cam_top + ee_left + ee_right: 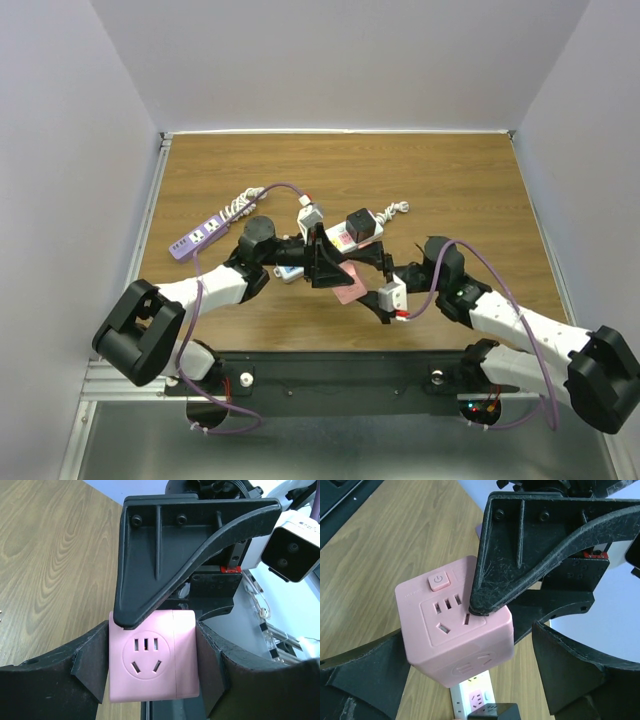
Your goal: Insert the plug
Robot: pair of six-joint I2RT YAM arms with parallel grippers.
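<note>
A pink cube socket (150, 657) sits between my left gripper's (152, 655) two fingers, which press on both its sides, with a socket face toward the camera. In the top view the cube (348, 285) is held at the table's middle, between my left gripper (325, 262) and my right gripper (365, 275). In the right wrist view the cube (455, 635) lies between my right gripper's (470, 640) wide-open fingers, with a clear gap to the right finger (580, 670). A left finger (530, 545) covers the cube's top corner. I see no plug prongs.
A white power strip (335, 238) carrying a black cube adapter (362, 226) lies just behind the grippers; it also shows under the cube in the right wrist view (470, 697). A purple power strip (200, 236) with a coiled cable lies at the left.
</note>
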